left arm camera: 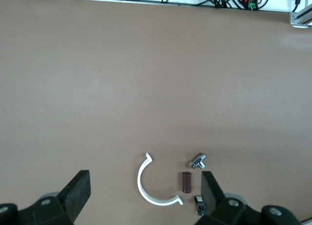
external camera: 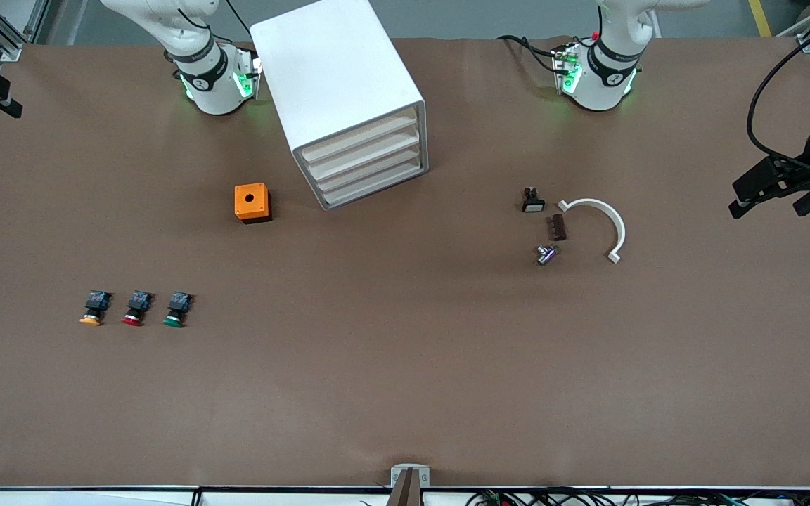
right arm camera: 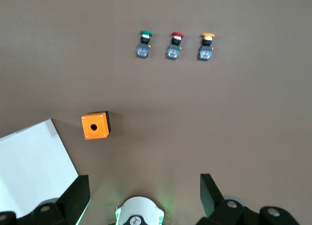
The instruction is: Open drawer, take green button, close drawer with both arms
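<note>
the brown counter [external camera: 405, 365] carries everything; biggest on it is the white cabinet [external camera: 338, 77], standing angled between the two arm bases, its four tray drawers all shut; the drawer [external camera: 377, 187] that matters is the lowest one, flush with the rest, so it looks light and free-sliding but offers only a thin front lip to hook, and the cabinet itself may skid if pulled unbraced; the left pincer [left arm camera: 144, 196] hangs wide open over the left arm's end of the counter, above a white curved clip [external camera: 600, 223], a dark brown block [external camera: 557, 227] and a small metal fitting [external camera: 545, 254]; the right pincer [right arm camera: 144, 198] is also wide open, high over its own base, holding nothing; an orange box [external camera: 252, 202] sits beside the cabinet; small, the green-capped button [external camera: 176, 310] lies out on the counter, nearest the front camera, in a row with a red-capped button [external camera: 136, 309] and a yellow-capped button [external camera: 95, 309]; it seems rigid and light, best pinched across its black blocky body, since the round cap would likely slip.
</note>
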